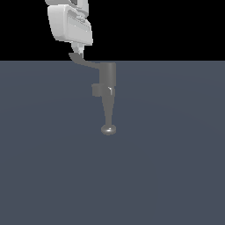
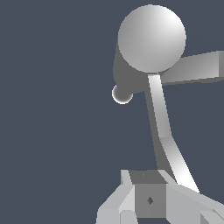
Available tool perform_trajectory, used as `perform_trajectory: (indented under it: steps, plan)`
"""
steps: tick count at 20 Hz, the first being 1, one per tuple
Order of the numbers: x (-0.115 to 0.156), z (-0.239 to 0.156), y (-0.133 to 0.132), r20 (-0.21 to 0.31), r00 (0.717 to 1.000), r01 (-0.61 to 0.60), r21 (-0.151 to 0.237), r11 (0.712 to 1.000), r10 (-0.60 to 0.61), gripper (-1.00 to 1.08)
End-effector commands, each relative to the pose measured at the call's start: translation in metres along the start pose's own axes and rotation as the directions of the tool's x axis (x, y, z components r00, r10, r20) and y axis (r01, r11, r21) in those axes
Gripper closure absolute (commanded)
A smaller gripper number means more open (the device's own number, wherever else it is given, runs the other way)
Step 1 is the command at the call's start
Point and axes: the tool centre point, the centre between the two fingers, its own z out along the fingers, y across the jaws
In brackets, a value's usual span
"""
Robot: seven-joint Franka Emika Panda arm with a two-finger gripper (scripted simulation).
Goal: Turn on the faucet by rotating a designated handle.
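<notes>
One faucet (image 1: 108,88) stands near the middle of a flat, matte slate-blue table (image 1: 176,167); it is plain grey with a dull metallic sheen, smooth and without markings; its body is an upright cylinder, and below it in the exterior view a tapering spout narrows and then ends in one rounded knob (image 1: 108,129) resting against the table surface; one small square block (image 1: 96,89) juts from the cylinder toward the exterior view's left. One handle (image 1: 85,63), a thin flat grey lever, projects from the top of the cylinder toward the exterior view's left, and its tip curls upward; in the wrist view the handle (image 2: 162,127) shows as a long flat strip with a bend, brightly lit at its far end. One gripper (image 1: 78,52), glossy white and boxy with bevelled edges, hangs at the top of the exterior view with its fingertips right at the upturned tip; whether they touch it or how far apart the fingers stand, I cannot tell; in the wrist view its pale angular fingers (image 2: 120,203) sit beside the lever's end.
</notes>
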Motion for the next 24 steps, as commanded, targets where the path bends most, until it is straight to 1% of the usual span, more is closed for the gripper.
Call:
perform_trajectory:
  steps: [1,16,17,18,24]
  plan:
    - [0.001,0.002,0.010,-0.003,1.000,0.001,-0.008,1.000,-0.001,1.08]
    - [0.002,0.002,0.055,-0.003,1.000,0.000,-0.007,1.000,0.000,1.08]
    - [0.002,0.002,0.055,-0.003,1.000,0.000,-0.007,1.000,0.000,1.08]
    - [0.004,-0.001,0.048,0.000,1.000,-0.006,0.002,1.000,0.006,1.08]
    - [0.017,-0.001,0.062,0.000,1.000,-0.004,0.000,1.000,0.004,1.08]
